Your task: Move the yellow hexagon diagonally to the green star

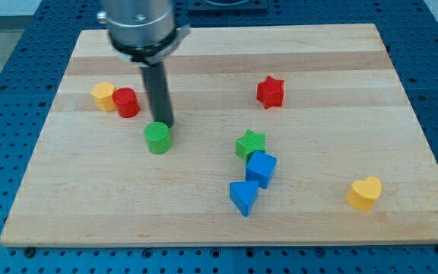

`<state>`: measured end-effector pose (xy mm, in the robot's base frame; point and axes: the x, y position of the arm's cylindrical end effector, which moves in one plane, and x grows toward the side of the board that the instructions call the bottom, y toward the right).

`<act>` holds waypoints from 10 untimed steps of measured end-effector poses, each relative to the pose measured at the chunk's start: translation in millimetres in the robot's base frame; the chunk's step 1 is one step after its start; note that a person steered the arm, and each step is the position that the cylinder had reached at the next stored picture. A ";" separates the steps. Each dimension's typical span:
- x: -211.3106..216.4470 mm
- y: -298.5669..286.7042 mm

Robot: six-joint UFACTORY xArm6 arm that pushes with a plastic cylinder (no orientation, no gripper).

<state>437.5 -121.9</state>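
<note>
The yellow hexagon (103,95) lies at the view's left, touching a red cylinder (126,102) on its right. The green star (250,144) sits right of centre, with a blue cube (261,168) touching it below. My tip (165,125) stands just behind and right of a green cylinder (157,138), at or very near its top edge. The tip is right of and below the yellow hexagon, with the red cylinder between them.
A red star (270,92) lies toward the view's top right of centre. A blue triangle (242,197) sits below the blue cube. A yellow heart (365,192) lies at the view's lower right. The wooden board (226,46) rests on a blue pegboard table.
</note>
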 end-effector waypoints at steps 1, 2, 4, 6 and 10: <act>1.2 -25.9; -2.1 -117.0; -61.2 -121.1; -50.7 20.9; -9.3 85.8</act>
<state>428.3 -36.0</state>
